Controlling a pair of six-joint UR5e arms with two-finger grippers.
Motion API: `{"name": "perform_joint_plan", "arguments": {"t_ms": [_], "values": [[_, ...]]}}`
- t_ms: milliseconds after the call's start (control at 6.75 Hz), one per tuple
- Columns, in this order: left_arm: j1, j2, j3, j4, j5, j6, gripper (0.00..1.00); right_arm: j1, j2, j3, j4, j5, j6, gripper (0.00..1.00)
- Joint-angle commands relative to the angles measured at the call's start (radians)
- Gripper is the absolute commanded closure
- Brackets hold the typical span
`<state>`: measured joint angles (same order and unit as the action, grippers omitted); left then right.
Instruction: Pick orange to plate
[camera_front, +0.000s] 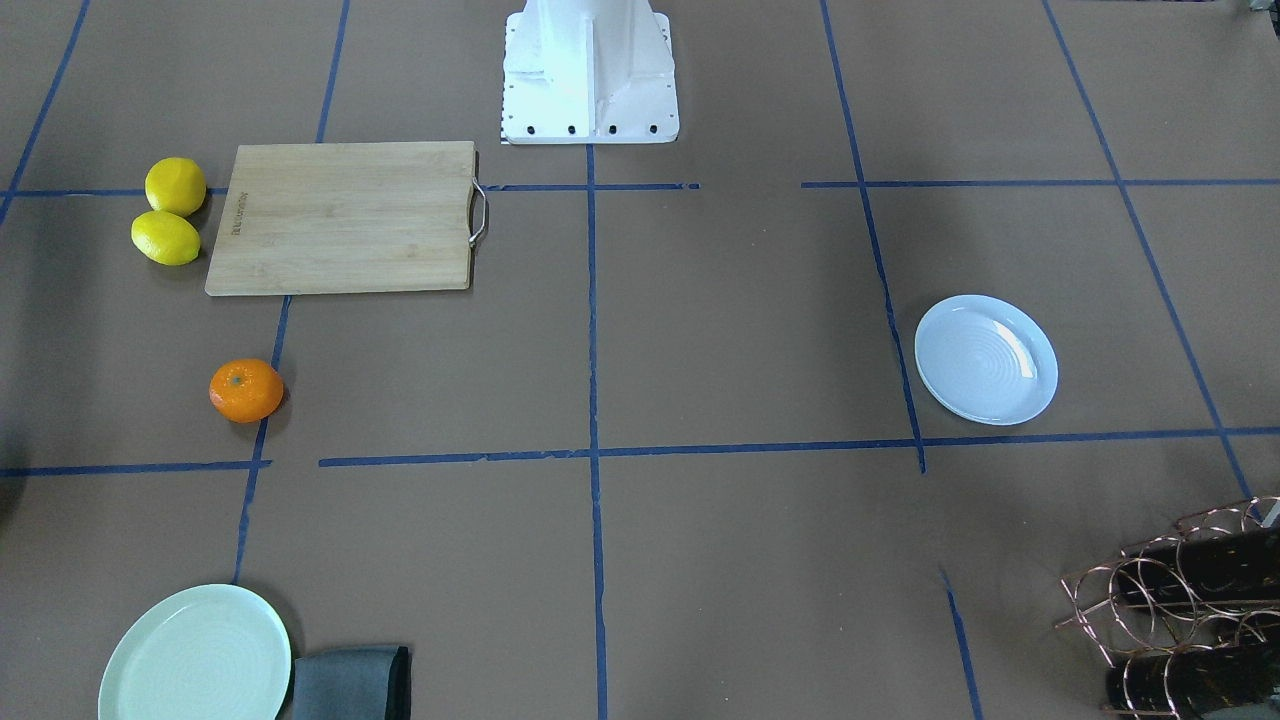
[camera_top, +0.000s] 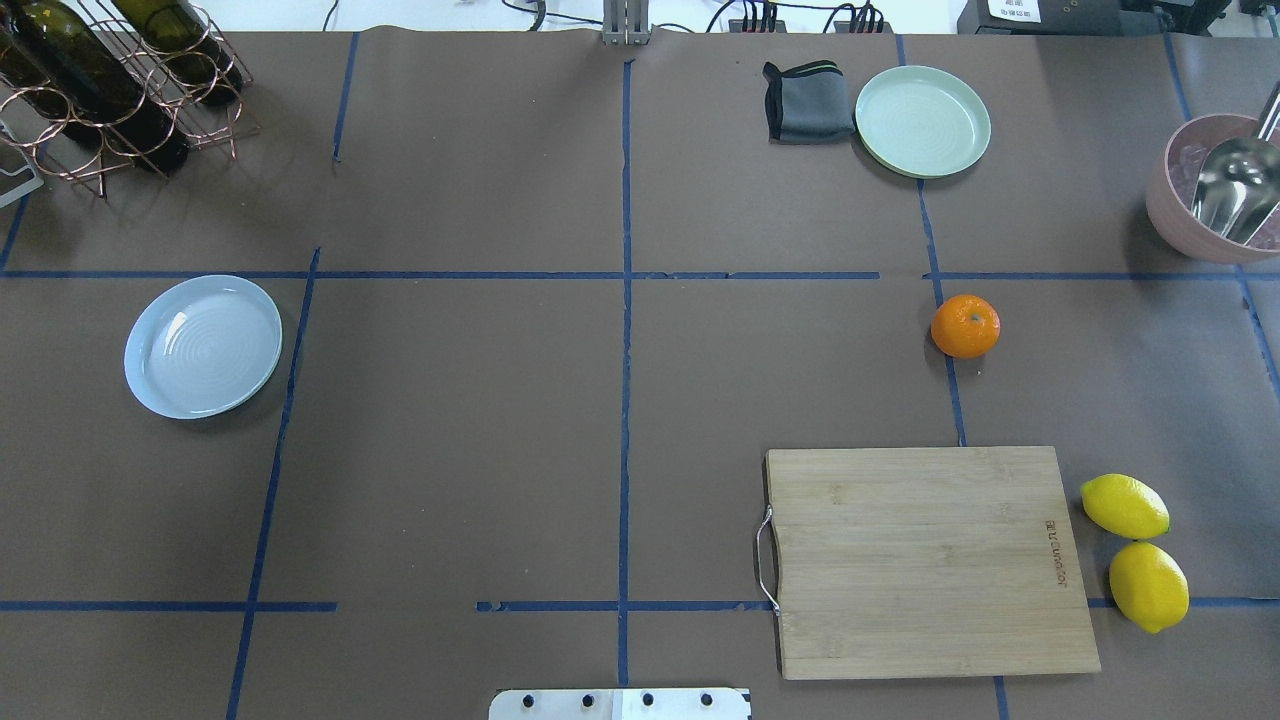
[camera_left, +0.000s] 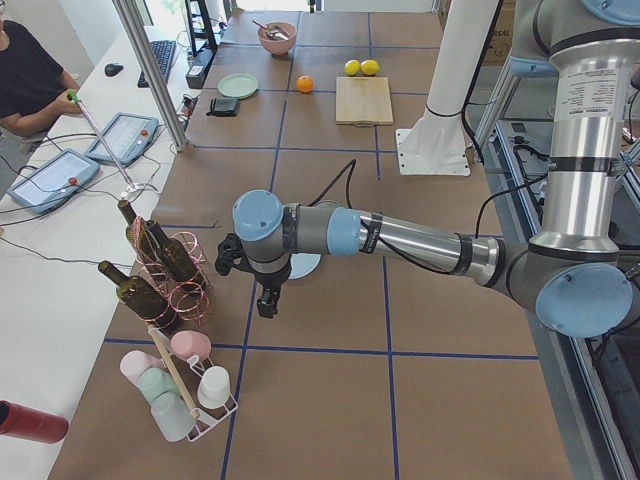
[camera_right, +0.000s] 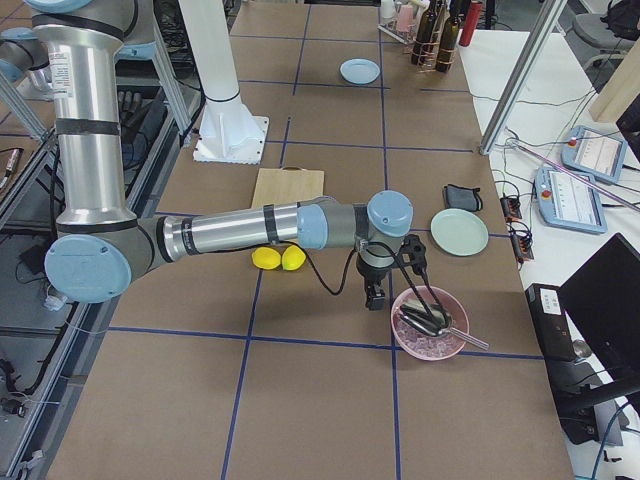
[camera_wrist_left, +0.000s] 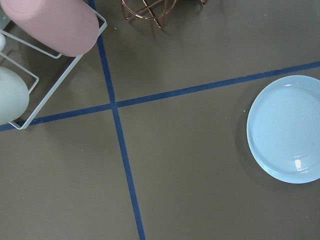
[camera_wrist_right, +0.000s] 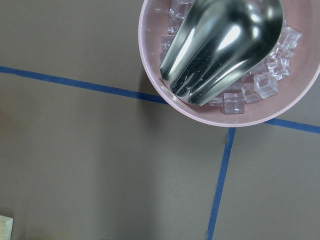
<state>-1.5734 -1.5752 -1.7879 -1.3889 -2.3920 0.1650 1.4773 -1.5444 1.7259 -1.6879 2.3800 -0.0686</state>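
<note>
The orange (camera_top: 965, 326) sits alone on the brown table, on the robot's right, between the mint plate and the cutting board; it also shows in the front-facing view (camera_front: 246, 390). The pale bluish plate (camera_top: 203, 346) lies bare on the far left side, seen too by the left wrist camera (camera_wrist_left: 287, 130). My left gripper (camera_left: 268, 300) hangs above the table beside that plate, near the bottle rack. My right gripper (camera_right: 375, 296) hovers next to the pink bowl, away from the orange. Both grippers are open.
A wooden cutting board (camera_top: 925, 560) lies near the robot, with two lemons (camera_top: 1124, 506) beside it. A mint plate (camera_top: 922, 121) and grey cloth (camera_top: 808, 100) are at the far edge. A pink ice bowl (camera_top: 1215, 190) with a scoop, a wine rack (camera_top: 110, 80) and a cup rack (camera_left: 185, 385) occupy the corners.
</note>
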Motion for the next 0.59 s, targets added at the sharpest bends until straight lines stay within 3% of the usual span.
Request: {"name": "perform_joint_plan", "arguments": {"t_ms": [0,296,444], "values": [[0.001,0.006,-0.01,-0.036,0.048,0.008,0.0,-0.002,0.0,-0.003,0.001,0.001,0.0,0.0],[0.123,0.007,0.054,-0.192,0.001,-0.022,0.0,-0.003,-0.002,-0.008,-0.001,0.001,0.004,0.0],[0.212,-0.002,0.159,-0.396,0.002,-0.22,0.0,-0.003,-0.002,-0.014,0.001,0.002,0.009,0.0]]}}
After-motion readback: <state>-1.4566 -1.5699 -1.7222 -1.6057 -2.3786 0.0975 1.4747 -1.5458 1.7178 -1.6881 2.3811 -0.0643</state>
